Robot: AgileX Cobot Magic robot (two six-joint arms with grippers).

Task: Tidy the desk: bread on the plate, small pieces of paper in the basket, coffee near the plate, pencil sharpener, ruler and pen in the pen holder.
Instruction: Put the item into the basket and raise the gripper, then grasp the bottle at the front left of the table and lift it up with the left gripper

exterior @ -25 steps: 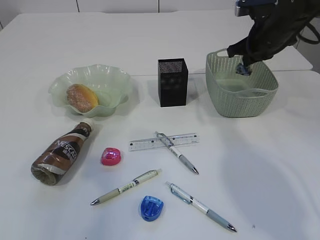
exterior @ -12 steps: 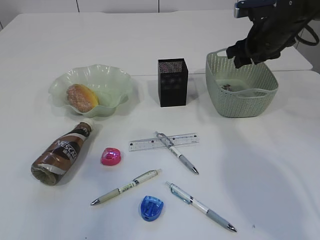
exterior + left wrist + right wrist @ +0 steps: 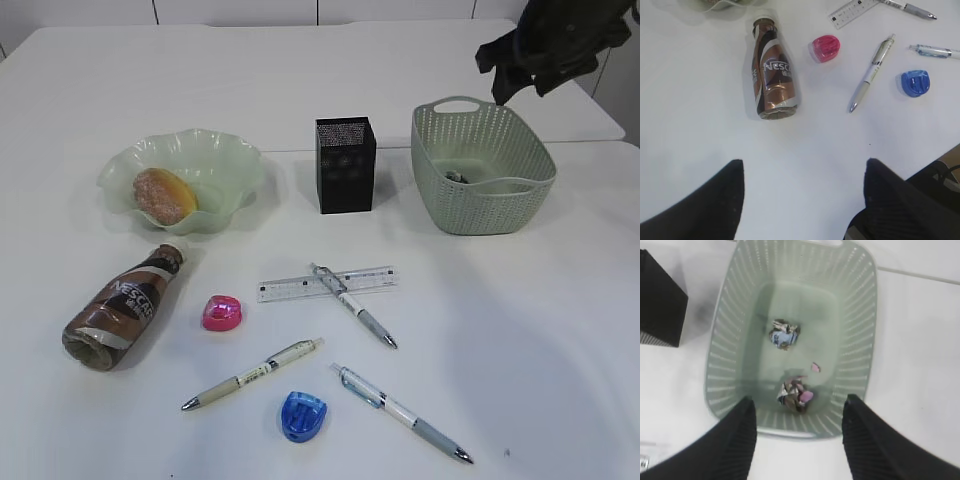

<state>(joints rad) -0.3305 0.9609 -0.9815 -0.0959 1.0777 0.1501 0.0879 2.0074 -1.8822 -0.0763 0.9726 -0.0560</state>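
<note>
A: Paper [image 3: 785, 335] lies in the basket [image 3: 860, 315], two crumpled wads and a small pink scrap on its floor. The right gripper [image 3: 799, 437] hangs above it, jaws spread, holding nothing

B: And the left gripper [image 3: 802, 197]?

A: Spread as well, empty, above bare desk [image 3: 530, 340] with the coffee [image 3: 772, 70] lying on its side ahead of it

B: Bread [image 3: 164, 195] sits in the plate [image 3: 235, 160]. So what remains?

A: I judge the coffee, which lies near the plate but not upright, plus the ruler [image 3: 290, 289], three pens and two sharpeners. None are in the holder [image 3: 346, 165] yet

B: Where could it slip?

A: One pen [image 3: 352, 304] lies across the ruler, touching it. Pinch either one and the other may drag or flick aside. The ruler is flat and clear, so the fingers could skid off its edge

B: The sharpeners?

A: The pink sharpener [image 3: 221, 313] and blue sharpener [image 3: 302, 415] are small and rounded; an off-centre squeeze might squirt them away. The blue one lies just beside the grey pen [image 3: 400, 412], so a wide approach could nudge it

B: And the holder itself?

A: Tall and narrow. A pen brought in tilted could catch the rim and tip it, or bounce out

B: The bottle?

A: Round, so it may roll if pushed from one side
</note>
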